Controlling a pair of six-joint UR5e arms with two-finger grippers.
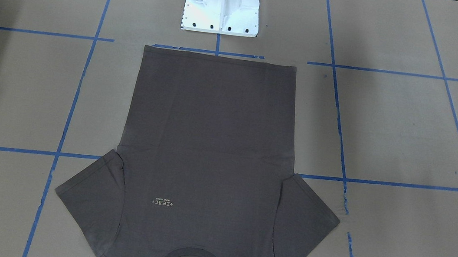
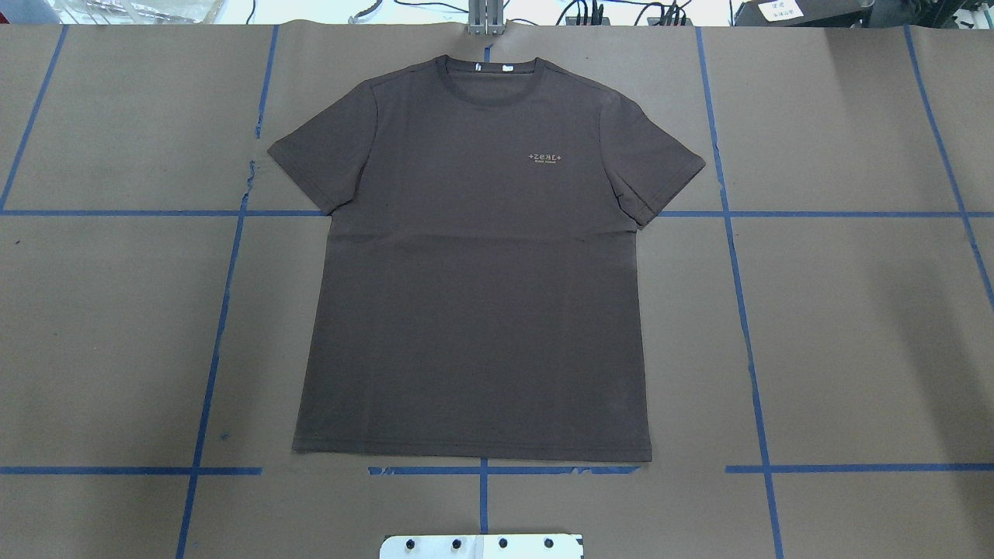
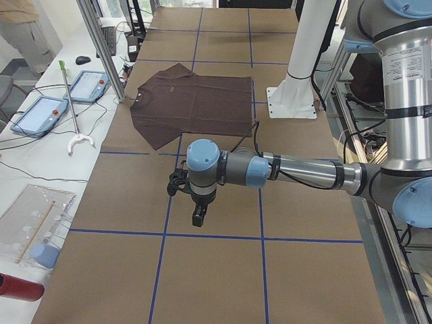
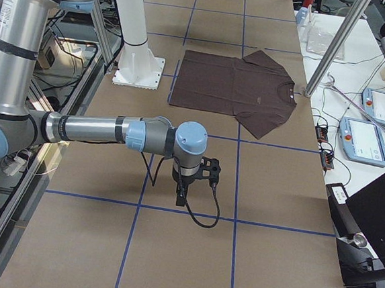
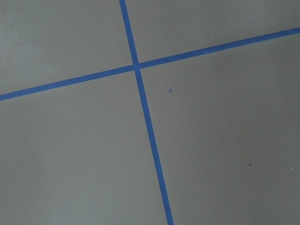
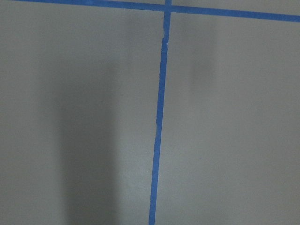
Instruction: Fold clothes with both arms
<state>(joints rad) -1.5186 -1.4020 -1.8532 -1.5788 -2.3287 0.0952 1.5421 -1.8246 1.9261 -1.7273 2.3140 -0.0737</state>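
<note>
The clothes are one dark brown-grey T-shirt [image 2: 474,295] lying flat and face up in the middle of the table, neckline at the far edge, hem toward the white pedestal [image 1: 222,5]. It also shows as the T-shirt [image 1: 209,143], [image 3: 196,101], [image 4: 234,87]. Neither overhead nor front view shows an arm. My left gripper [image 3: 197,219] hangs over bare table well away from the shirt. My right gripper [image 4: 181,198] hangs likewise at the other end. I cannot tell whether either is open or shut. Both wrist views show only brown table and blue tape.
Blue tape lines [image 2: 745,326] divide the brown table into squares. Metal posts [image 3: 101,47] [image 4: 336,49] stand at the far edge near the shirt's collar. Tablets [image 3: 40,115] [image 4: 368,139] and cables lie on the side bench. A person [image 3: 20,27] stands at the far corner.
</note>
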